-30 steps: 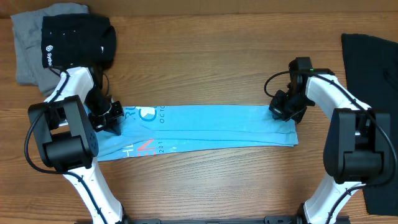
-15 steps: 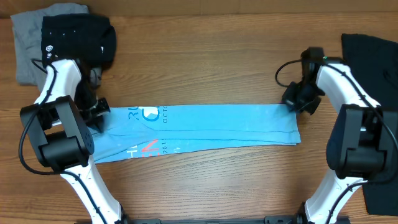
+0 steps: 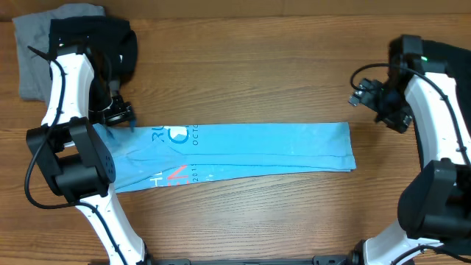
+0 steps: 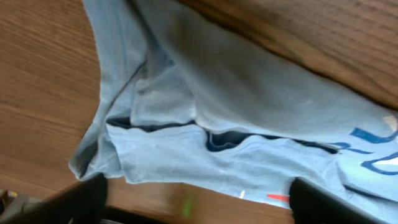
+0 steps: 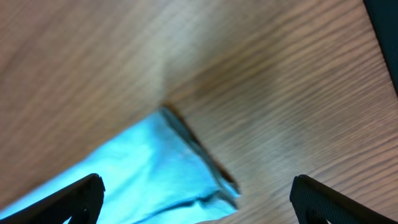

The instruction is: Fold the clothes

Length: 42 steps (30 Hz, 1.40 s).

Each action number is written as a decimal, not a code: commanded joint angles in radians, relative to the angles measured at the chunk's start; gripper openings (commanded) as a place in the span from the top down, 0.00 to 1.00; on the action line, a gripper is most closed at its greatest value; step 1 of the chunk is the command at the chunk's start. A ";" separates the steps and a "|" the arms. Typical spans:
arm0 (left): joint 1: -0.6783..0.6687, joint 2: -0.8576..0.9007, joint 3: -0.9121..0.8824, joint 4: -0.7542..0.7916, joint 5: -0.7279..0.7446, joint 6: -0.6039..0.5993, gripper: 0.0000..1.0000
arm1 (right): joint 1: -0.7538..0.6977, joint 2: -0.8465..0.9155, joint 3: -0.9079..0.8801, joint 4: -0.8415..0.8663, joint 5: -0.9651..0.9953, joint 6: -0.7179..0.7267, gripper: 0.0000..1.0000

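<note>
The light blue T-shirt [image 3: 243, 151] lies folded into a long flat strip across the middle of the table, with white-and-pink lettering near its left end. My left gripper [image 3: 121, 116] hovers just behind that left end, open and empty. In the left wrist view the rumpled end of the shirt [image 4: 236, 106] lies beyond the spread fingertips [image 4: 84, 198]. My right gripper [image 3: 375, 103] hangs open, off the right end and behind it. The right wrist view has the shirt's corner [image 5: 168, 171] between its wide-apart fingertips [image 5: 336, 199], with nothing held.
A grey garment [image 3: 31, 55] with a black one [image 3: 96, 37] on top lies at the back left corner. Another black garment [image 3: 449, 55] lies along the right edge, partly under the right arm.
Both grippers opened and let go of the shirt's ends. The left one drew back behind the left end; the right one moved right and toward the back. The shirt stayed flat.
</note>
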 commanded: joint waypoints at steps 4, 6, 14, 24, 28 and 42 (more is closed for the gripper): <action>-0.005 -0.013 0.019 0.039 0.008 0.023 0.00 | -0.101 0.009 -0.161 0.109 -0.202 -0.163 0.00; -0.006 -0.013 0.019 0.051 0.008 0.023 0.00 | -0.124 0.009 -0.214 0.154 -0.266 -0.184 0.00; -0.006 -0.013 0.019 0.071 0.009 0.023 0.00 | -0.118 0.009 -0.385 0.306 -0.402 -0.211 0.00; -0.006 -0.013 0.019 0.073 0.035 0.023 0.00 | -0.056 0.036 -0.493 0.393 -0.463 -0.204 0.01; -0.006 -0.013 0.019 0.076 0.035 0.023 0.00 | -0.023 0.056 -0.498 0.398 -0.477 -0.191 0.25; -0.006 -0.013 0.019 0.075 0.035 0.023 0.00 | -0.022 0.055 -0.467 0.403 -0.404 -0.037 0.96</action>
